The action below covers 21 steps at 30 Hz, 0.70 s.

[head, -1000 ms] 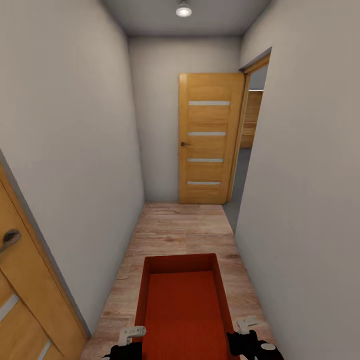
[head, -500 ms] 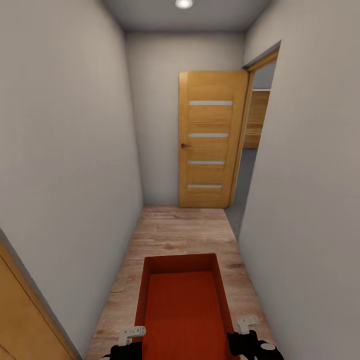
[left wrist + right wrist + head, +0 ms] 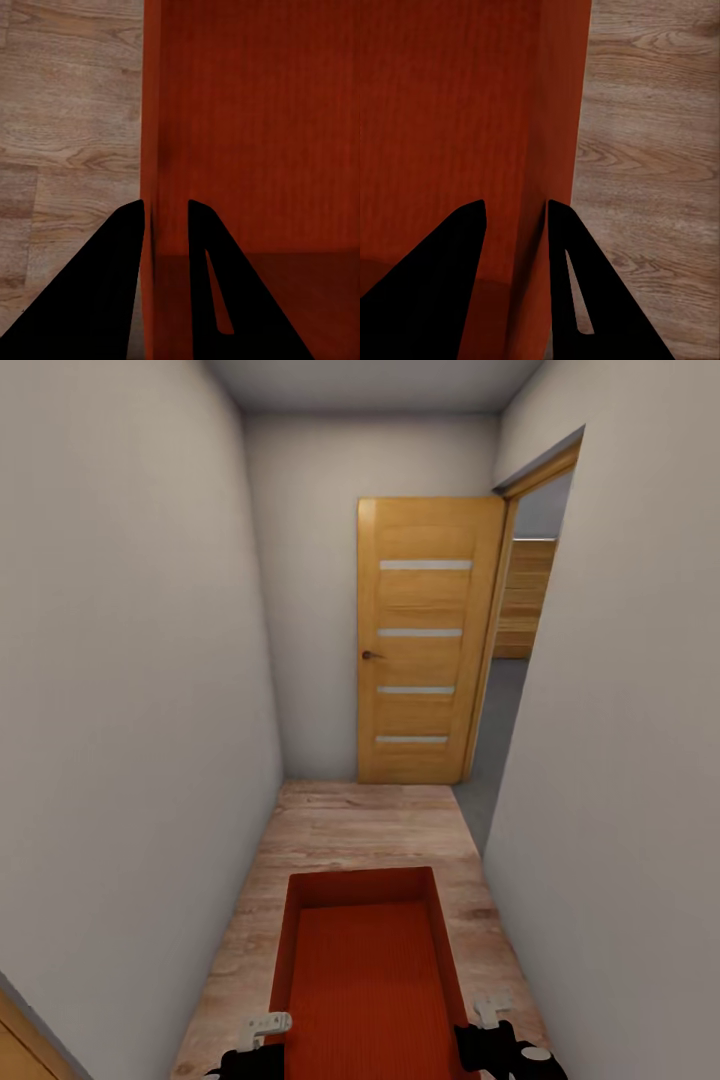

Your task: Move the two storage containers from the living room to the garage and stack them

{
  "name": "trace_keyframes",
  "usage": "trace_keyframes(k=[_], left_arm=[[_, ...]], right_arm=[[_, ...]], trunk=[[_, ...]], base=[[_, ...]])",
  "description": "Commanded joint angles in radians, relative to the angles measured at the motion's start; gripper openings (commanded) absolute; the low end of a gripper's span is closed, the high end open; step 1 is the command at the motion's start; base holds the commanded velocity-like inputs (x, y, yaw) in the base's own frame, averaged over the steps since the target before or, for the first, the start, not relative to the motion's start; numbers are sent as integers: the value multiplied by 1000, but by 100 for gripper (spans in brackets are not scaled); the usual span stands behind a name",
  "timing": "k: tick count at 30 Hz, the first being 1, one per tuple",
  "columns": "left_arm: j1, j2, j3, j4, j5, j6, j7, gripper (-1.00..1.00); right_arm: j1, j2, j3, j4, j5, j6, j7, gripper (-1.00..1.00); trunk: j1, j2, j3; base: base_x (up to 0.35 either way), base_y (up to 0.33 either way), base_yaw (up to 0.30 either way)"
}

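Orange-red storage container [image 3: 365,970] carried low over the hallway's wood plank floor [image 3: 350,825], left pincer [image 3: 165,214] clamped on one side wall, right pincer [image 3: 516,214] clamped on the other, wooden door [image 3: 422,640] open ahead

One container [image 3: 365,970], one door [image 3: 425,640], two tools

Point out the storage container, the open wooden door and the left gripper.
storage container [image 3: 365,985]: head view, on its ribbed inner bottom.
open wooden door [image 3: 420,660]: head view, on the middle panel between two glass strips.
left gripper [image 3: 165,214]: left wrist view, midway between the fingertips straddling the container's wall.
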Motion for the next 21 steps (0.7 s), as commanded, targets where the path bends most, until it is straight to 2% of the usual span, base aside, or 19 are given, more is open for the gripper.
trace_keyframes(k=[1,21], left_arm=[[0,1,80,1,-4,6,42,-100],[0,2,80,1,-2,6,42,-100]], right_arm=[[-1,0,2,-4,-10,-10,55,-100],[-1,0,7,5,-5,-11,44,-100]], trunk=[[1,-2,-2],[1,-2,-2]], base=[[330,0,0],[330,0,0]])
